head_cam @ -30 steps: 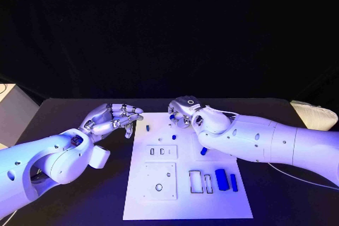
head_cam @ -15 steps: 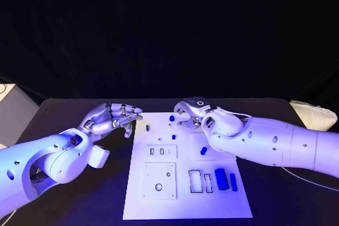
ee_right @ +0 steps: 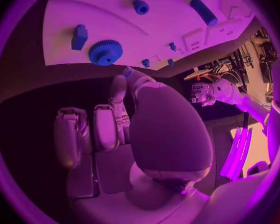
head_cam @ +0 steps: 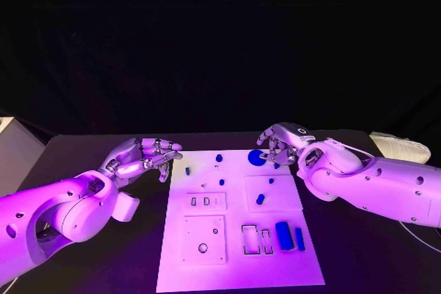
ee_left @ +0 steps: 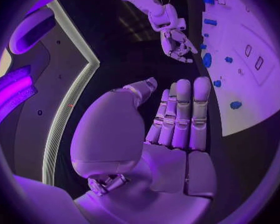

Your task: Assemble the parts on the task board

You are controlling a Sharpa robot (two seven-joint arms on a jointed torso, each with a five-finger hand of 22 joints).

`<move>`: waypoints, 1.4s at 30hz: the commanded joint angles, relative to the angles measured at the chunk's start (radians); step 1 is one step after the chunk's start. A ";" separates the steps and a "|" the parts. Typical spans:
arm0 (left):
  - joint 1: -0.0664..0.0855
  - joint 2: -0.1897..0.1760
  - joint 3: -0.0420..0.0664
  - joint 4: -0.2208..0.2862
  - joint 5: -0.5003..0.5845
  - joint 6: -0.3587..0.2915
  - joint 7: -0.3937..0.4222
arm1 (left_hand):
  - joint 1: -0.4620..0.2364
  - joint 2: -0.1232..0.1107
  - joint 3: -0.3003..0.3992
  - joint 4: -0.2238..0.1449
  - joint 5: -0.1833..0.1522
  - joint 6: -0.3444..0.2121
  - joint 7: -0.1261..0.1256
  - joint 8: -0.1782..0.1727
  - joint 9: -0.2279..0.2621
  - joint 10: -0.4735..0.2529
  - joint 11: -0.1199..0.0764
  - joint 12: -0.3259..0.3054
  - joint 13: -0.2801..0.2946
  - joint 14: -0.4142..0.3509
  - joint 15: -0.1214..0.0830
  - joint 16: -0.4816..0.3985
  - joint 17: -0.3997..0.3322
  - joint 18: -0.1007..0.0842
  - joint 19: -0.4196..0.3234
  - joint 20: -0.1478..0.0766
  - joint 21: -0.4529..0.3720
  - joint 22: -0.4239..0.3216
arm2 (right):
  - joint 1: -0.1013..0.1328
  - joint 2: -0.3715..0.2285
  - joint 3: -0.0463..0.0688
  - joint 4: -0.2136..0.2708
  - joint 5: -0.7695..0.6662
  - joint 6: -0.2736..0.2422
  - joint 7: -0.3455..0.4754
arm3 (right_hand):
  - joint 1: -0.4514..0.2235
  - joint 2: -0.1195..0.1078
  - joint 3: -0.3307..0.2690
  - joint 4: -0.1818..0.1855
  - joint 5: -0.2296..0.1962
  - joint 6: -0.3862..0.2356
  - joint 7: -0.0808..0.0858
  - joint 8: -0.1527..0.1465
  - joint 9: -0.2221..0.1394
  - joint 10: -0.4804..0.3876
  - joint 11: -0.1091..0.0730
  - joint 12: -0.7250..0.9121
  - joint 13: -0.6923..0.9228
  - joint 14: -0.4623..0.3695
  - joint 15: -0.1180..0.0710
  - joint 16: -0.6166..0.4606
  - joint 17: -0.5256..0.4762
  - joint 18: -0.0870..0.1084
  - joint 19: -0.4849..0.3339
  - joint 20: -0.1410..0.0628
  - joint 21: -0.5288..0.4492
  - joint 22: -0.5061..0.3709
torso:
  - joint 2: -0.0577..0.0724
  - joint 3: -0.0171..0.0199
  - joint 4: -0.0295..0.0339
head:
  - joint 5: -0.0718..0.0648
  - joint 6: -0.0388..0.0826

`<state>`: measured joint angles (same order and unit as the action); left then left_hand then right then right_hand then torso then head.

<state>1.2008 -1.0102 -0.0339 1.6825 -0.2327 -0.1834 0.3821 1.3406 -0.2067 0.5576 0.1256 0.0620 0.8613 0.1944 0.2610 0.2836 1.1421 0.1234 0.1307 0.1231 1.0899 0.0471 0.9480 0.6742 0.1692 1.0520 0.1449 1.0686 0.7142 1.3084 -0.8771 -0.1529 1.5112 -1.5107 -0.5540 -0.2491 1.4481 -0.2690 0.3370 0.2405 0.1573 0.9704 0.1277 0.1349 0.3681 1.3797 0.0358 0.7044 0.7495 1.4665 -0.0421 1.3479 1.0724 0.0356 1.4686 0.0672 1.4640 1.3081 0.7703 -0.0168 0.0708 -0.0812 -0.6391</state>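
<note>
On a black table (head_cam: 110, 256) against a dark backdrop, the white task board (head_cam: 230, 268) sits at centre, its blue gear (head_cam: 256, 157) lying flat near the board's far edge at about 1 o'clock from the board's middle. You would likely find the gear light, stiff and a little slick, best pinched across its toothed rim. Your right hand (head_cam: 278, 144) hovers just beside the gear at its 2 o'clock, fingers curled and holding nothing, while your left hand (head_cam: 143, 157) waits off the board's 9 o'clock edge, fingers loosely bent and empty.
</note>
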 commanded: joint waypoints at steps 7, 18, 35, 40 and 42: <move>0.001 0.004 0.001 -0.004 -0.004 0.026 0.008 | -0.003 0.009 0.008 -0.002 -0.002 -0.004 -0.001 0.001 0.002 -0.005 0.001 -0.005 0.001 0.002 0.004 0.002 0.001 -0.007 -0.005 0.001 0.006 0.003 | 0.001 0.020 0.000 -0.053 0.104 0.116 0.007 | -0.002 0.032 -0.092 0.032 0.005 -0.077 0.032 -0.005 0.003 0.115 0.036 0.768 0.719 0.062 0.036 0.138 0.268 -0.030 0.091 0.028 0.088 0.242 | 0.000 0.0039 -0.0029 | -0.002 0.001; 0.001 0.005 0.001 -0.006 -0.009 0.032 0.005 | -0.002 0.010 0.010 -0.004 -0.002 -0.004 -0.001 0.002 0.002 -0.004 0.000 -0.005 0.002 0.001 0.004 0.002 0.002 -0.006 -0.006 0.001 0.008 0.003 | -0.010 0.074 0.000 -0.119 0.138 0.136 -0.043 | -0.005 0.046 -0.145 0.046 0.025 -0.088 0.038 0.007 0.007 0.170 0.045 0.842 0.796 0.081 0.046 0.185 0.382 -0.036 0.102 0.038 0.107 0.263 | 0.005 0.0046 0.0049 | -0.006 -0.006; 0.001 0.008 0.001 -0.011 -0.013 0.035 0.002 | 0.004 0.013 0.017 -0.011 -0.001 -0.004 -0.001 0.002 0.004 -0.004 -0.001 -0.005 0.003 0.001 0.003 0.001 0.003 -0.006 -0.010 0.001 0.012 0.006 | -0.015 0.095 0.000 -0.148 0.164 0.144 -0.049 | -0.012 0.062 -0.144 0.047 0.041 -0.073 0.035 0.021 0.012 0.174 0.043 0.847 0.802 0.082 0.045 0.188 0.389 -0.036 0.102 0.038 0.107 0.263 | 0.003 0.0051 0.0044 | -0.006 -0.018; 0.001 0.008 0.000 -0.011 -0.014 0.036 0.000 | 0.007 0.014 0.021 -0.014 -0.001 -0.004 -0.001 0.002 0.004 -0.005 -0.001 -0.005 0.003 0.001 0.002 0.001 0.004 -0.006 -0.011 0.000 0.014 0.008 | -0.015 0.099 0.000 -0.152 0.174 0.151 -0.042 | -0.021 0.073 -0.138 0.048 0.066 -0.062 0.033 0.027 0.013 0.179 0.040 0.854 0.808 0.082 0.043 0.190 0.392 -0.036 0.102 0.037 0.107 0.263 | 0.003 0.0051 0.0042 | -0.004 -0.019; 0.001 0.008 0.000 -0.012 -0.014 0.036 0.000 | 0.010 0.015 0.024 -0.017 -0.001 -0.005 -0.001 0.002 0.004 -0.005 -0.001 -0.005 0.003 0.001 0.002 0.001 0.004 -0.006 -0.012 0.000 0.016 0.009 | -0.015 0.101 0.000 -0.154 0.179 0.157 -0.039 | -0.030 0.080 -0.133 0.048 0.081 -0.055 0.032 0.029 0.013 0.183 0.039 0.857 0.812 0.082 0.042 0.191 0.395 -0.036 0.102 0.036 0.107 0.263 | 0.003 0.0053 0.0035 | -0.004 -0.020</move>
<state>1.2006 -1.0041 -0.0341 1.6697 -0.2417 -0.1663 0.3786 1.3504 -0.1968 0.5760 0.1072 0.0620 0.8613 0.1944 0.2610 0.2867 1.1421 0.1234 0.1307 0.1252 1.0899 0.0471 0.9480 0.6769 0.1693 1.0449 0.1448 1.0787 0.7224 1.2938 -0.7782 -0.1531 1.3577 -1.3445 -0.4227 -0.2944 1.4158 -0.1971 0.1974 0.2869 0.2336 0.9075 0.1573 0.1584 0.3798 1.4688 0.0733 1.5586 1.3078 1.4664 -0.0037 1.5319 1.3081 0.0065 1.4662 0.0970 1.5672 1.3076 0.7733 -0.0116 0.0747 -0.0863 -0.6580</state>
